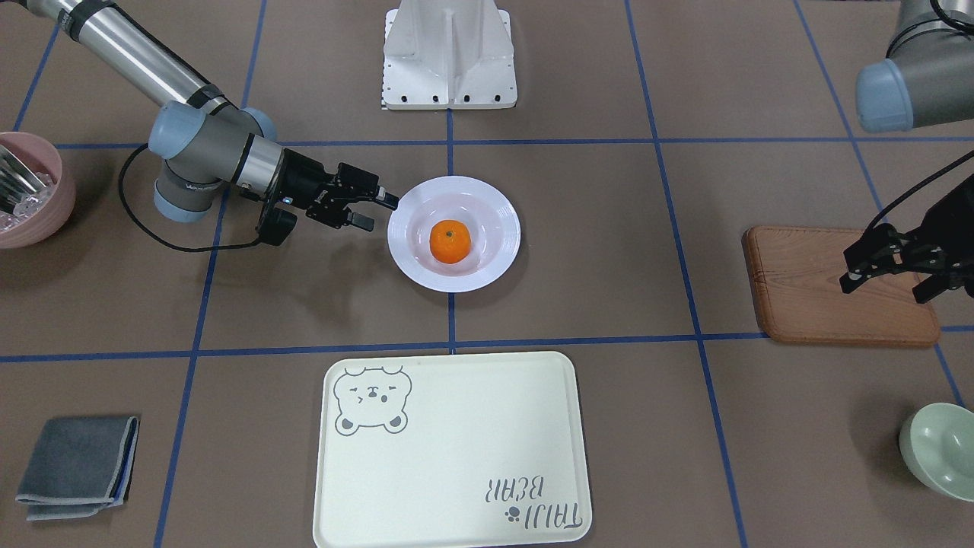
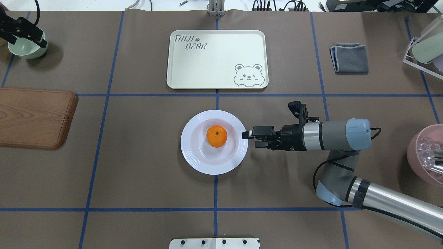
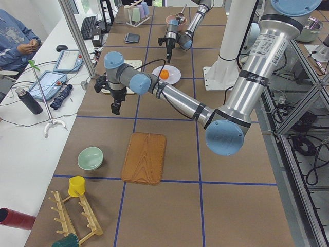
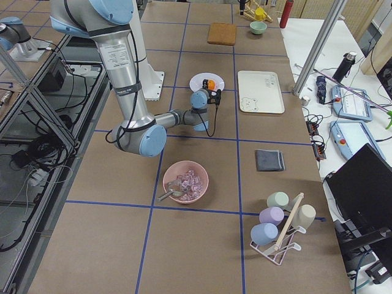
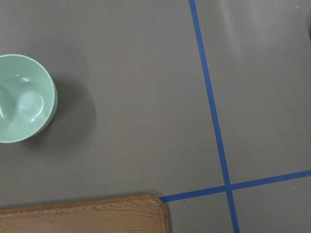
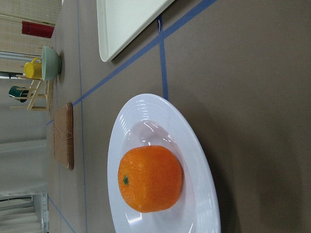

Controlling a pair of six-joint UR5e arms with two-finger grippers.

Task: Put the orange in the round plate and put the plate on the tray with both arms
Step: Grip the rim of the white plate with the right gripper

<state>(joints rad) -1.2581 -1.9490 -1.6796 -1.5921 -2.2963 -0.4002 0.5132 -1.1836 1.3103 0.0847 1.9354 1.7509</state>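
Observation:
The orange (image 1: 450, 241) lies in the middle of the white round plate (image 1: 498, 217), which rests on the table at its centre. The cream tray (image 1: 456, 441) with the bear drawing lies bare just beyond the plate, apart from it. My right gripper (image 1: 376, 211) is low at the plate's rim on the robot's right side, jaws apart, holding nothing. In the right wrist view the orange (image 6: 149, 178) sits in the plate (image 6: 199, 150) and no fingers show. My left gripper (image 1: 889, 285) hangs open and empty over the far left of the table, high above the wooden board's edge.
A wooden board (image 1: 822, 289) and a mint bowl (image 1: 940, 449) lie on the robot's left. On its right are a pink bowl (image 1: 30, 190) with clear pieces, a folded grey cloth (image 1: 76, 464) and a cup rack (image 2: 425, 45). The robot's white base (image 1: 449, 61) stands behind the plate.

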